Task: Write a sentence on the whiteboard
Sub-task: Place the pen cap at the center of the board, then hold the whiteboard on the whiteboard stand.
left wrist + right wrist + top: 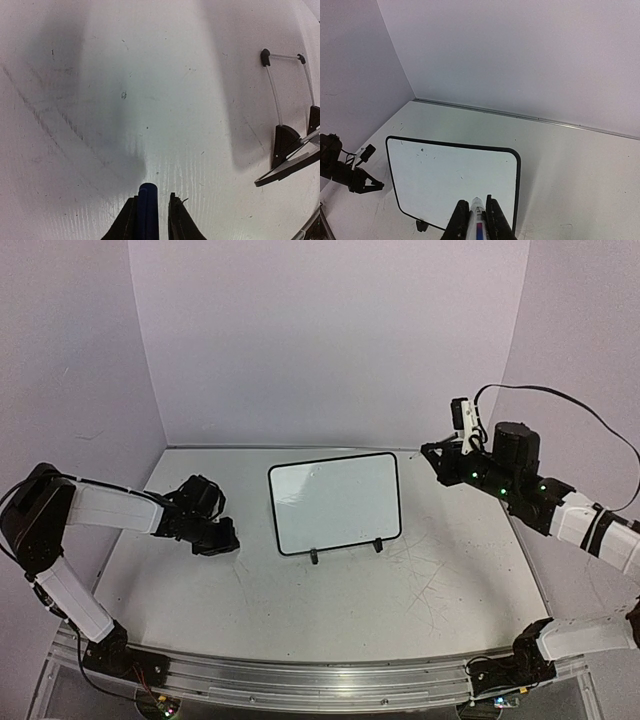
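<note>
The whiteboard (335, 502) stands tilted back at the table's middle on two black feet. Its face is blank, with no blue sentence on it, only a few small specks. It also shows in the right wrist view (445, 175). My right gripper (436, 454) hovers to the right of the board and above it, shut on a white marker (478, 220) with a blue band, tip pointing at the board's lower right part. My left gripper (220, 540) is low over the table left of the board, shut on a dark blue marker cap (148, 210).
The left wrist view shows the board's black foot (284, 145) and wire stand (280, 85) at the right. The tabletop (400, 590) is white and scuffed. Purple walls close the back and sides. A metal rail (320, 680) runs along the near edge.
</note>
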Robot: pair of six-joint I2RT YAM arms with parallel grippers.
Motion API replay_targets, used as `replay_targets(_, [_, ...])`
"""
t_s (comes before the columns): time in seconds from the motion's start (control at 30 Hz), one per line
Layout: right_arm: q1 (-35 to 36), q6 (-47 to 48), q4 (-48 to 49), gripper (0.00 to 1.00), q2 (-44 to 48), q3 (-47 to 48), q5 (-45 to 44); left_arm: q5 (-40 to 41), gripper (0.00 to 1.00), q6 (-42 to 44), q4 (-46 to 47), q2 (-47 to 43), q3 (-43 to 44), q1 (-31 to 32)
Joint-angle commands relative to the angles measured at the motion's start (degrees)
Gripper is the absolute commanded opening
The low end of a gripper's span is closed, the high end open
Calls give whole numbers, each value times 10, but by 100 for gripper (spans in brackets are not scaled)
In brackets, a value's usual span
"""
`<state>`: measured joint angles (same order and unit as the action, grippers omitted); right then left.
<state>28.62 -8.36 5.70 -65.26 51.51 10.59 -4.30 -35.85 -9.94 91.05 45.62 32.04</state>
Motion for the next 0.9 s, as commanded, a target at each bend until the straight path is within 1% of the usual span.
replay_targets(0.0, [-1,28,18,0,11,12,6,13,26,10,20,-18,-14,-1])
replay_targets(0.1, [-1,46,12,0,1,24,18,14,31,13,19,-36,-20,-1])
replay_targets(0.2, [-1,63,12,0,-11,36,14,15,38,17,19,-49,-25,-1])
replay_targets(0.27, [-1,74,18,0,-18,41,8,22,39,21,12,-58,-24,-1])
replay_targets(0.47, [0,99,27,0,-29,46,-16,31,52,36,-28,-125,-17,-1])
replay_targets(0.57, [-1,102,21,0,-26,42,-33,31,61,43,-35,-159,-12,-2])
replay_targets(0.67, [-1,106,17,0,-27,36,-37,25,74,58,-29,-170,-6,-10])
replay_targets(0.73, [0,103,18,0,-27,32,-26,1,80,71,-3,-179,-9,-18])
replay_targets(0.83, [2,89,34,0,-29,24,-24,-74,89,71,80,-198,-40,-42])
replay_targets(0.87, [3,81,36,0,-30,23,-25,-94,91,63,110,-203,-51,-50])
